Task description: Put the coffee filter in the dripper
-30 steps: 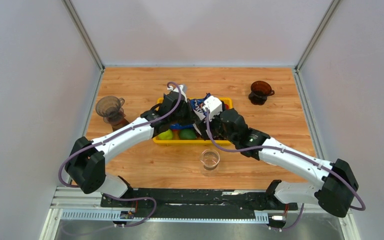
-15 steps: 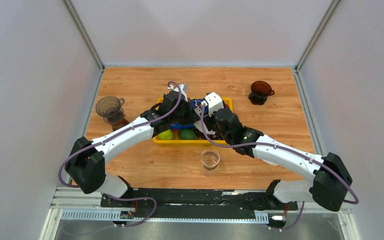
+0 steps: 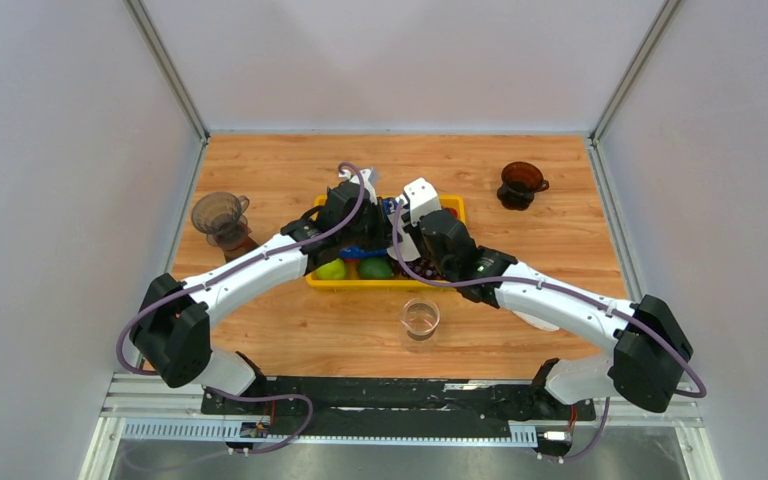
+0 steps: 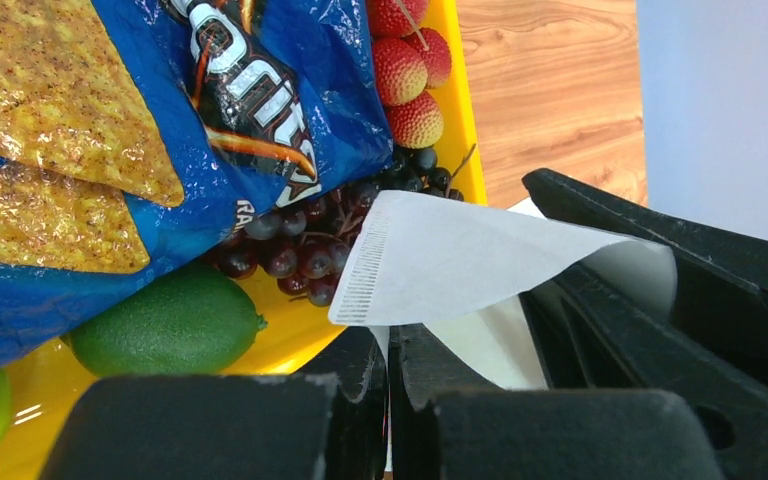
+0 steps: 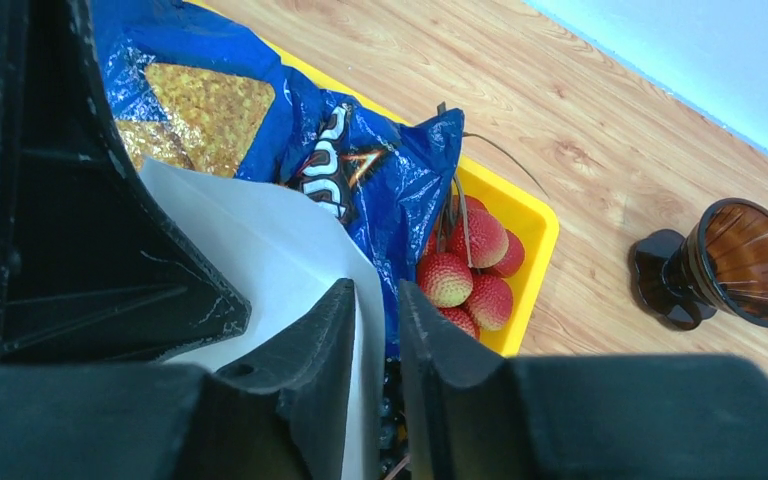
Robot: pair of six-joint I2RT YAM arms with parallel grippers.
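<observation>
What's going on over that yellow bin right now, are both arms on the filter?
Almost. Both arms meet over the yellow bin of snacks and fruit, the left pinching the white coffee filter, the right still closing on it. The left gripper is shut on its lower edge, the right gripper closing on another edge, apparently to pass it or spread it open. The chip bag, lime and grapes lie below. The dark brown dripper stands empty on the table, right of the bin.

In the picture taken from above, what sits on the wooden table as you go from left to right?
Smoky grey plastic dripper → yellow plastic tray of fruit and snacks, both arms over it → clear glass cup → dark brown plastic dripper.
</observation>
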